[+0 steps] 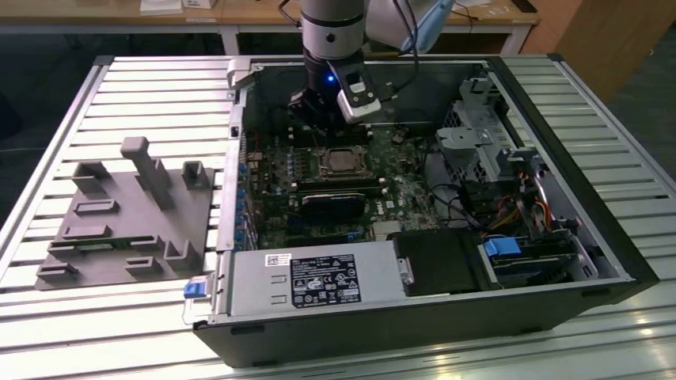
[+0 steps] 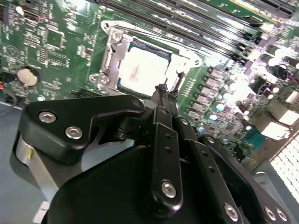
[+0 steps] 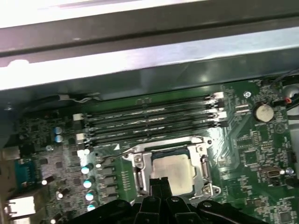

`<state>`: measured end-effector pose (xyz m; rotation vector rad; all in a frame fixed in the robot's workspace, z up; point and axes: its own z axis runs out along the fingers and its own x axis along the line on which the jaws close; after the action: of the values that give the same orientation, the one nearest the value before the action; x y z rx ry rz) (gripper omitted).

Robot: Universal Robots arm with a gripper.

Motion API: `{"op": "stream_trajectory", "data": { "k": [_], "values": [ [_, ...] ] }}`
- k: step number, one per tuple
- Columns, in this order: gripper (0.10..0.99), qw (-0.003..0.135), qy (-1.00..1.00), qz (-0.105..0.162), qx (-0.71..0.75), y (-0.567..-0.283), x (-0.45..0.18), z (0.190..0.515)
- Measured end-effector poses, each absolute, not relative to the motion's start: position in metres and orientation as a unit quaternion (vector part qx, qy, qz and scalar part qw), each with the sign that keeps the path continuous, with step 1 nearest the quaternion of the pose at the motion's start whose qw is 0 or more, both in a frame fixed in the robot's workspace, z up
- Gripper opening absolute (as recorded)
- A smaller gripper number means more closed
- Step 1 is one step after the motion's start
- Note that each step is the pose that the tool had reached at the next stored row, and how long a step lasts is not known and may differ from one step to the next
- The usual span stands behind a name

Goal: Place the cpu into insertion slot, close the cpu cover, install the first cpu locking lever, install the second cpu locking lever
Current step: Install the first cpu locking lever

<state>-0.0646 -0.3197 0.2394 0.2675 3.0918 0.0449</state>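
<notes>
Gripper: in the second wrist view the gripper [image 2: 161, 89] has its fingertips pressed together (nothing visible between them), right at the socket's edge.
Cpu: the cpu [image 3: 175, 170] sits flat in the insertion slot [image 1: 340, 161], silvery top up.
Cpu cover: the cpu cover [image 2: 110, 56] lies down around the chip.
Surroundings: memory slots [image 3: 149, 121] run just beside the socket, inside the open computer case [image 1: 591, 237].

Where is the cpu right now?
In the exterior view the cpu sits in the insertion slot on the motherboard. In the first wrist view it lies between the memory slots and the claw.
</notes>
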Motion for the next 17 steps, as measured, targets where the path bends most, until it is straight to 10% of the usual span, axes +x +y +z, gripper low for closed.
{"op": "stream_trajectory", "data": {
  "k": [17],
  "values": [
    [0.102, 0.019, 0.996, 0.014, 0.086, -0.320, -0.099, 0.239]
  ]
}}
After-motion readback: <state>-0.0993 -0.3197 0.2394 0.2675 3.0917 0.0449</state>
